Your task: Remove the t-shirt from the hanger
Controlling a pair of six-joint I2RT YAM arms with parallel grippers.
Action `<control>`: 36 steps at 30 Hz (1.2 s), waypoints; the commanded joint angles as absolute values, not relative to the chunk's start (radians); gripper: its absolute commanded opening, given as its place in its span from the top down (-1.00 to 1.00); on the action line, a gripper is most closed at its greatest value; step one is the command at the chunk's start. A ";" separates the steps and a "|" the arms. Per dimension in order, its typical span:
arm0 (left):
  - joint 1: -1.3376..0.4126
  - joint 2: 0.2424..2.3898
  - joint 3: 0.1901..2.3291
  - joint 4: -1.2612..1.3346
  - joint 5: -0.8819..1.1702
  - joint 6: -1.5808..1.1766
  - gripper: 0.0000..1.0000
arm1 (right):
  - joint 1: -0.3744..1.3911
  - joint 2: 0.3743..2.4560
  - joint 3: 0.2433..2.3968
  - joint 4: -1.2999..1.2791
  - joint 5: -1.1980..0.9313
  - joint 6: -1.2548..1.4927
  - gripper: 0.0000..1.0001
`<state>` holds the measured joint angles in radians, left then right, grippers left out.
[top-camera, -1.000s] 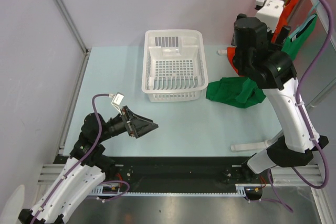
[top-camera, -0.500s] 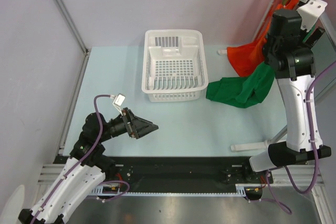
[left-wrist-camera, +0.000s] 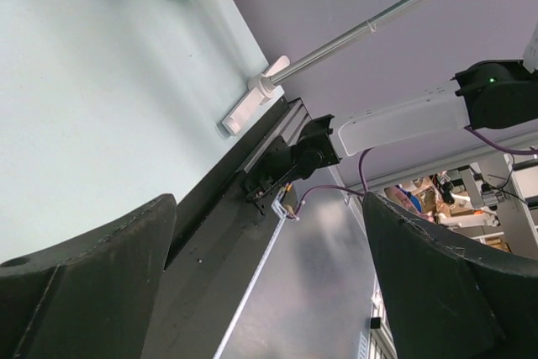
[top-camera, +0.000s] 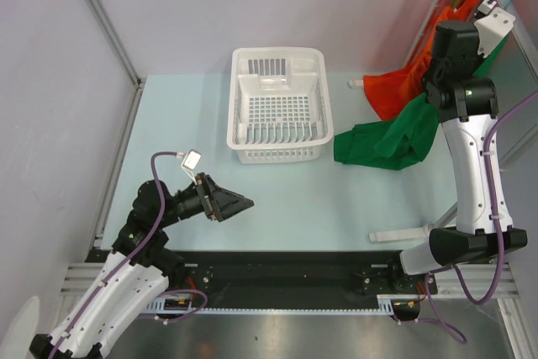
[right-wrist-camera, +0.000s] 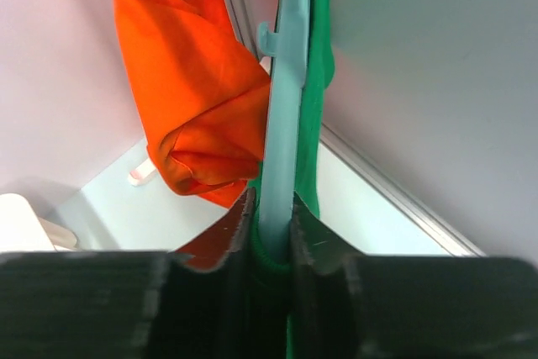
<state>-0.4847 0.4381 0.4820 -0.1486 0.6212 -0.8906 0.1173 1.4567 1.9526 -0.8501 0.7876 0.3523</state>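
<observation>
left arm [top-camera: 126, 266]: parked low at the near-left corner, folded up pretty tight, with the forearm pointing right across the table [top-camera: 185, 115].
left gripper [top-camera: 239, 204]: spread wide and holding nothing. In the wrist view the two dark fingers [left-wrist-camera: 84, 283] sit way out at the edges, with the front rail and the floor beyond it between them.
basket [top-camera: 277, 154]: white slotted plastic one, sitting upright mid-table toward the back, well apart from both arms.
t-shirt [top-camera: 378, 142]: the green one. Its bottom half is bunched on the table just right of the basket, and the rest climbs up and right toward the right arm's wrist, so it's not off the hanger yet.
orange cloth [top-camera: 402, 90]: behind the green shirt, hanging down from the back-right corner with its lower end on the table.
right arm [top-camera: 475, 174]: basically the opposite pose. It's stretched tall from its near-right base, with the white link running up and the dark wrist way up in the back-right corner.
right gripper [right-wrist-camera: 271, 223]: pressed together, pinching the hanger. You only really see this from the wrist cam.
hanger [right-wrist-camera: 284, 115]: pale blue bar running straight up from between the fingers, with green shirt fabric hugging its right side and the orange cloth just left of it.
</observation>
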 commanded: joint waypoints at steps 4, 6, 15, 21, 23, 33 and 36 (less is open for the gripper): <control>-0.489 0.433 0.509 -0.160 0.611 -0.893 -0.95 | 0.158 1.428 2.060 -0.801 0.819 0.338 0.93; -0.489 0.433 0.506 -0.158 0.607 -0.893 -0.94 | 0.205 1.428 2.097 -0.784 0.854 0.296 1.00; -0.489 0.437 0.500 -0.130 0.618 -0.902 -0.95 | 0.409 1.381 2.106 -0.750 1.040 0.179 1.00; -0.505 0.459 0.492 -0.062 0.632 -0.942 -0.92 | 0.563 1.206 1.860 -0.890 1.017 0.360 1.00; -0.534 0.477 0.502 -0.049 0.588 -0.948 -0.93 | 0.604 1.168 1.749 -0.931 0.942 0.426 1.00; -1.101 0.780 0.741 0.057 0.050 -0.764 -0.91 | 0.768 1.081 1.476 -0.986 0.785 0.690 1.00; -1.234 0.894 0.900 0.080 -0.110 -0.593 -0.89 | 0.813 1.086 1.491 -1.005 0.764 0.832 1.00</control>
